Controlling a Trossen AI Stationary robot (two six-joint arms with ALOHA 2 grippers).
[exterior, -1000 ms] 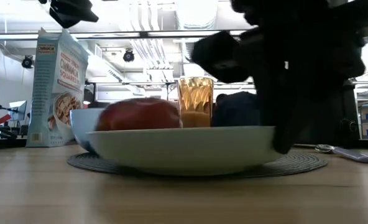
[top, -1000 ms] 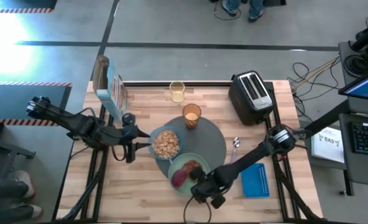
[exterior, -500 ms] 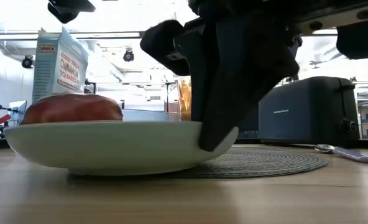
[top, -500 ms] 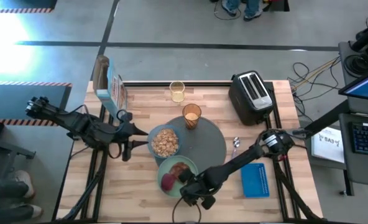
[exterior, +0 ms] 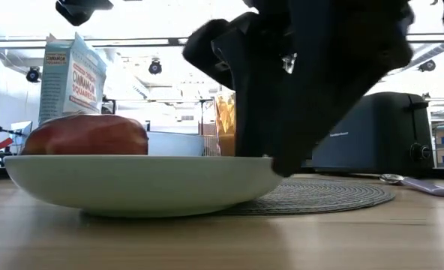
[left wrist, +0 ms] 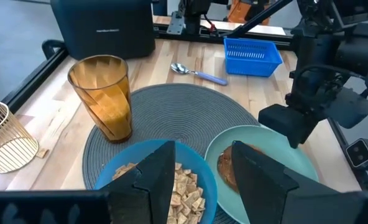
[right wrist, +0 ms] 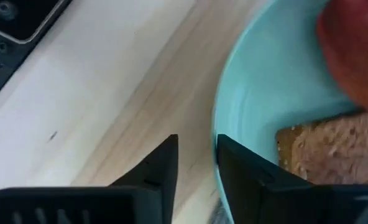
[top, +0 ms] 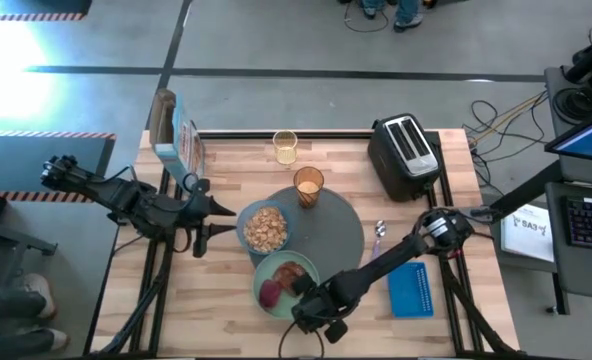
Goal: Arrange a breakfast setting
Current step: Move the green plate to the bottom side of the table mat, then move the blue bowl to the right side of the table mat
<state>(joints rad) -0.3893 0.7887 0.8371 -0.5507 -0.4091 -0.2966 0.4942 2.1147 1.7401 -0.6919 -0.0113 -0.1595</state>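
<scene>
Plate: pale green, near front edge of tabletop, far side overlapping mat; carries toast and red fruit.
Right gripper: at plate's front-right rim; wrist view shows fingers a little apart w/ the rim between them, one outside, one inside; can't tell if pads press the rim.
Left gripper: just left of bowl, above tabletop; fingers partly open, holding nothing.
Bowl: blue, on mat's left part, holds brown cereal.
Tumbler: amber, upright at mat's far edge.
Spoon: on tabletop just right of mat.
Around: toaster far right corner; blue basket front right, beside right arm; cereal box far left; small wire cup at far edge, behind tumbler.
In the way: low view, right gripper blocks most of centre, covering tumbler except a strip and part of toaster; plate hides bowl's lower part.
Hard to see: toast hidden by plate rim in low view; fruit shows above rim. Right wrist view cuts off most of plate.
</scene>
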